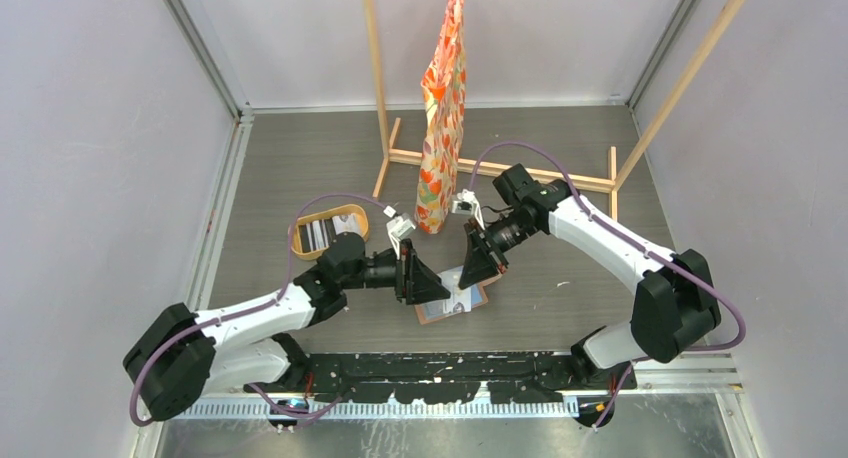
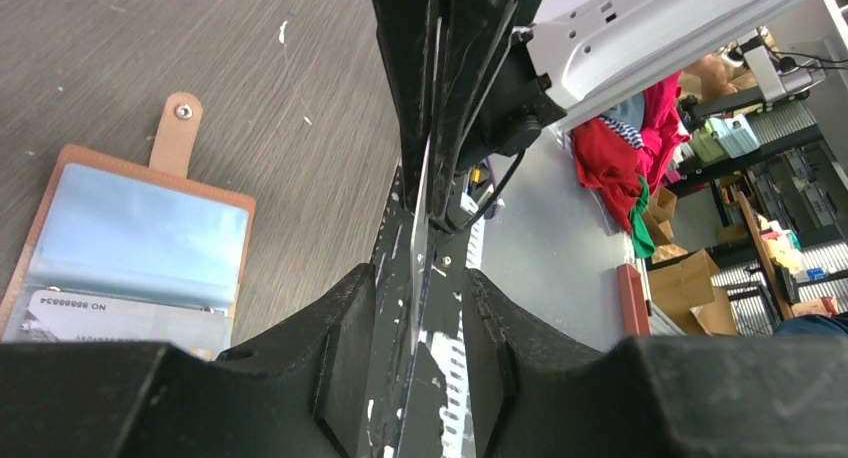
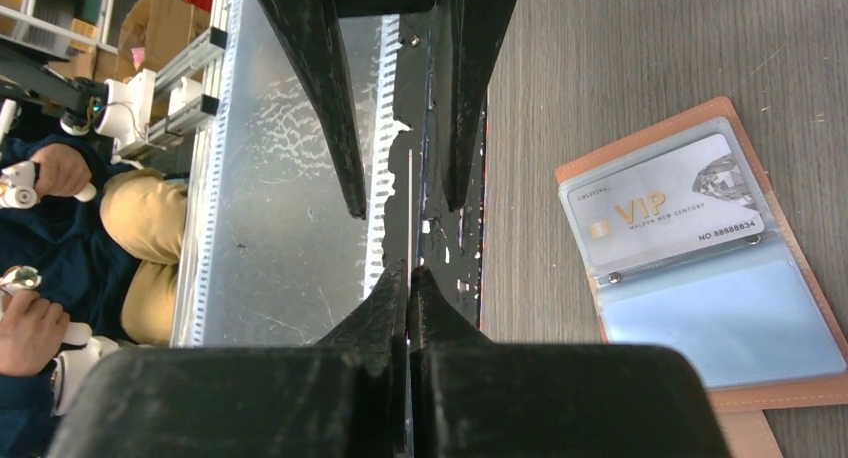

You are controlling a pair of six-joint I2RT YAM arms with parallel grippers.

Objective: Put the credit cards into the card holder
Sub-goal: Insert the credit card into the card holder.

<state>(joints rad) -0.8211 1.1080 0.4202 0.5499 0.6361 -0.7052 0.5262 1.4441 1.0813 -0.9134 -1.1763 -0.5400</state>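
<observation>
Right fingers pinch a credit card edge-on; left fingers spread either side of it. Card holder lies open on the worktop beside them.

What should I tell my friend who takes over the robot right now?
Left pincer: open, one finger on each side of a card, not closed on it.
Right pincer: shut on that card, holding it edge-on between the two arms.
Card holder: lies open on the table, below the pincers.
Done: one VIP card sits in a slot.
Left to do: get the held card into a free slot. More cards seem to lie in the yellow-rimmed tray; those probably go in next.
</observation>
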